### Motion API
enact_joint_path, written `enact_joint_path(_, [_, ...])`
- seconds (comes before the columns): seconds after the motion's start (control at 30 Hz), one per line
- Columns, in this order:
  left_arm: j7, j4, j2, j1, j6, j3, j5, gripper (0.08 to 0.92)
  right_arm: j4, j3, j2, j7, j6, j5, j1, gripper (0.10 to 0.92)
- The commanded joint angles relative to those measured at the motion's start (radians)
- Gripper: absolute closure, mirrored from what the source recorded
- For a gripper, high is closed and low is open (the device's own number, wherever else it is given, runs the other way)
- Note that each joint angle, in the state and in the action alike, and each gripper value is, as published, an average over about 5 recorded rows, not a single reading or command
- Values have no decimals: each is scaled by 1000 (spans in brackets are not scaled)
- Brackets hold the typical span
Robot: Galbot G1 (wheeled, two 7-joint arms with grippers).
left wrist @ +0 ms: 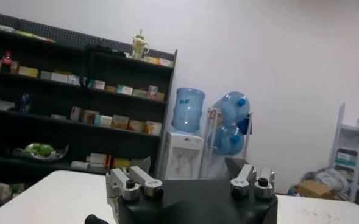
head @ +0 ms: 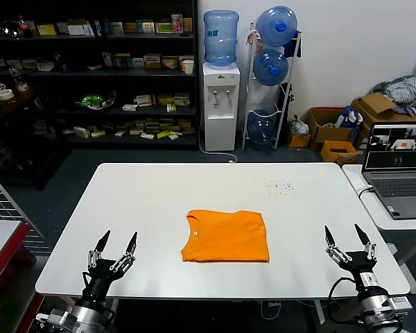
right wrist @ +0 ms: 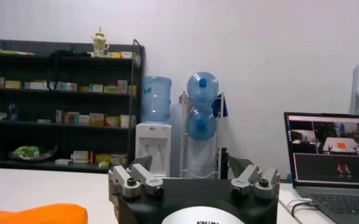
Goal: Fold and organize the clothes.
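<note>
The clothes are one orange T-shirt [head: 226,236], folded into a neat rectangle at the middle of the white table [head: 159,194], its collar toward the left. An edge of the T-shirt [right wrist: 36,213] shows low in the right wrist view. My left gripper [head: 118,241] stands open at the table's near left corner, fingers pointing up, with nothing between them. Over the near right corner my right gripper [head: 345,236] is likewise open and empty. Both are well clear of the shirt.
A laptop [head: 396,170] sits on a side table at the right. Behind the table stand dark shelves [head: 90,69], a water dispenser [head: 220,104] and a bottle rack [head: 270,76]. Cardboard boxes [head: 333,132] lie at the back right. Small dark specks [head: 281,186] dot the tabletop.
</note>
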Motion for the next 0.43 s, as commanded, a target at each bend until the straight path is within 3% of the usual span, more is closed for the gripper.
enact_joint_path(0.03, [24,-4,-28,30,-29,-33,29,177,-13,12,44,-17,33,-52,-9,203])
enact_joint_path(0.43, [25,2,-28,24,-28,-30,33,177,-15,12,50,-7,34,-57,-9,203])
